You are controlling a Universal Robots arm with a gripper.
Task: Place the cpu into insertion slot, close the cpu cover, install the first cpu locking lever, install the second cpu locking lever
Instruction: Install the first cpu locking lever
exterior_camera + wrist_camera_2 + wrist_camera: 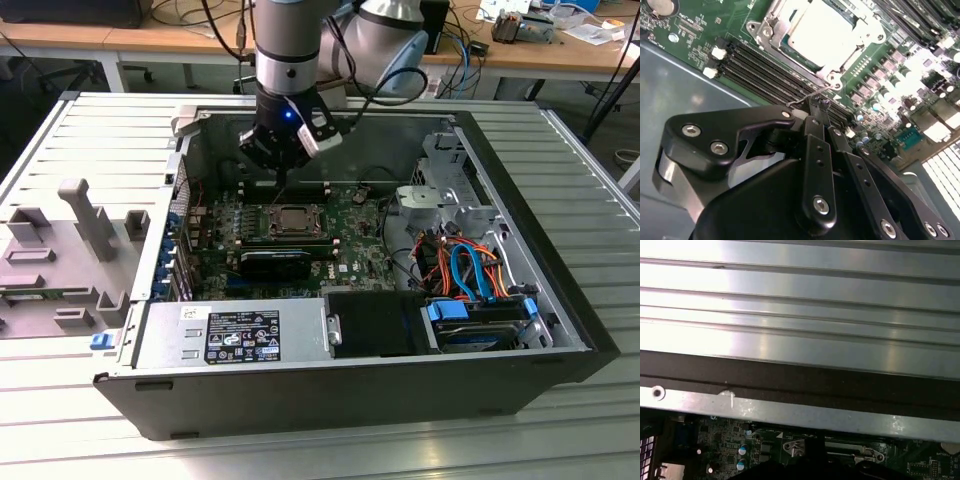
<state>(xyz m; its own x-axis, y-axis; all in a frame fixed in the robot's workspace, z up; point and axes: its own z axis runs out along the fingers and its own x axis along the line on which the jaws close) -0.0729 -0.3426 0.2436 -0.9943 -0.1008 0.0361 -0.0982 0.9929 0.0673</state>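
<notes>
The insertion slot (293, 222) sits mid-motherboard inside the open computer case. In the second wrist view the cpu (820, 27) lies in the slot, and the silvery cpu cover (867, 36) rests flat around it. A thin wire locking lever (807, 96) sticks out from the slot's corner over the memory slots. My gripper (283, 178) hangs just behind the slot. Its black fingers (812, 130) are pressed together, and the tips (818, 103) are right at the lever wire. I cannot tell whether they touch it.
Long black memory slots (765, 67) lie between the gripper and the socket. The case's back wall (790, 375) is close behind the wrist. A drive cage (445, 185), coloured cables (470, 265) and a labelled black box (240, 335) fill the rest of the case. A grey fixture (60, 250) lies outside.
</notes>
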